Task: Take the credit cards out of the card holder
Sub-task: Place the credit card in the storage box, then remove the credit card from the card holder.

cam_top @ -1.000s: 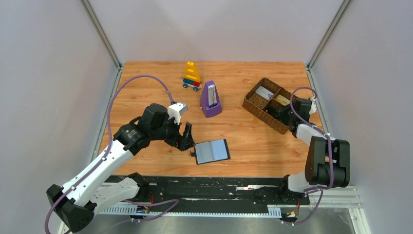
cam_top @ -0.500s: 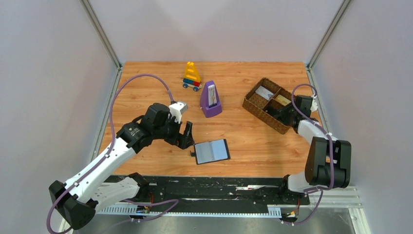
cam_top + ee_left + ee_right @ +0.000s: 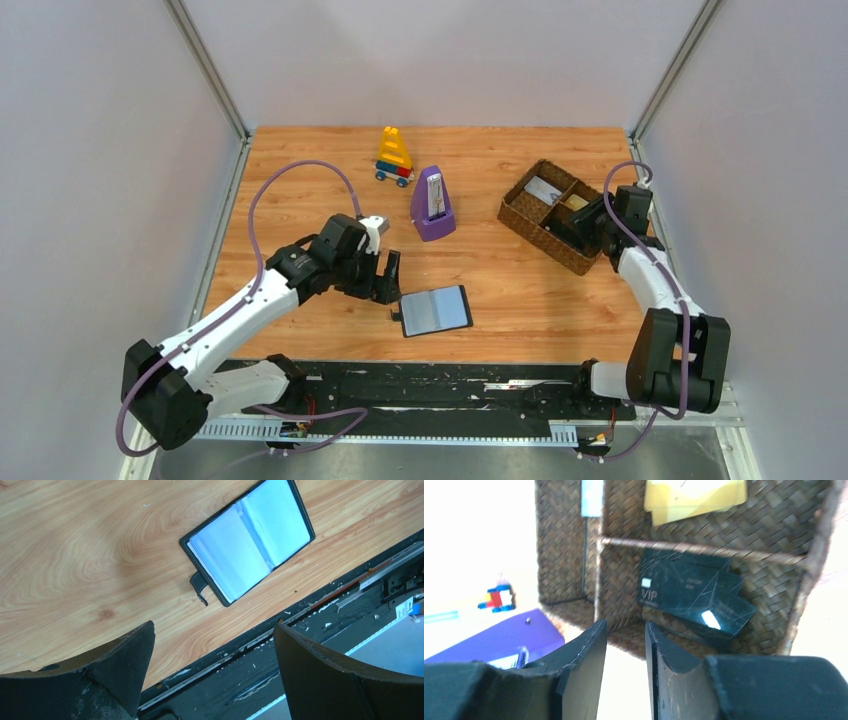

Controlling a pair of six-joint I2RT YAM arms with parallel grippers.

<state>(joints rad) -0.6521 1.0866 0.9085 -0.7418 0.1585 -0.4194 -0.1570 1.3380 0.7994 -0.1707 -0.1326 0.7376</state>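
Note:
The card holder (image 3: 435, 310) lies open and flat near the table's front edge, its two grey-blue panels facing up (image 3: 248, 540). My left gripper (image 3: 391, 284) hovers just left of it, jaws wide open and empty (image 3: 214, 627). The credit cards lie in the brown woven tray (image 3: 535, 238). Yellow ones (image 3: 694, 495) are in a far compartment, black ones (image 3: 689, 587) in the near one, and a pale one (image 3: 591, 497) in the left one. My right gripper (image 3: 579, 228) hangs over the tray's near-right part. Its jaws (image 3: 626, 630) stand a little apart with nothing between them.
A purple metronome (image 3: 432, 205) stands mid-table and a small coloured toy (image 3: 394, 156) sits behind it. The black mounting rail (image 3: 430, 380) runs along the near edge, close to the card holder. Grey walls enclose the table on three sides.
My left arm has come down, with its gripper still beside the card holder. My right arm has risen and drawn back slightly over the tray, with its jaws a touch wider.

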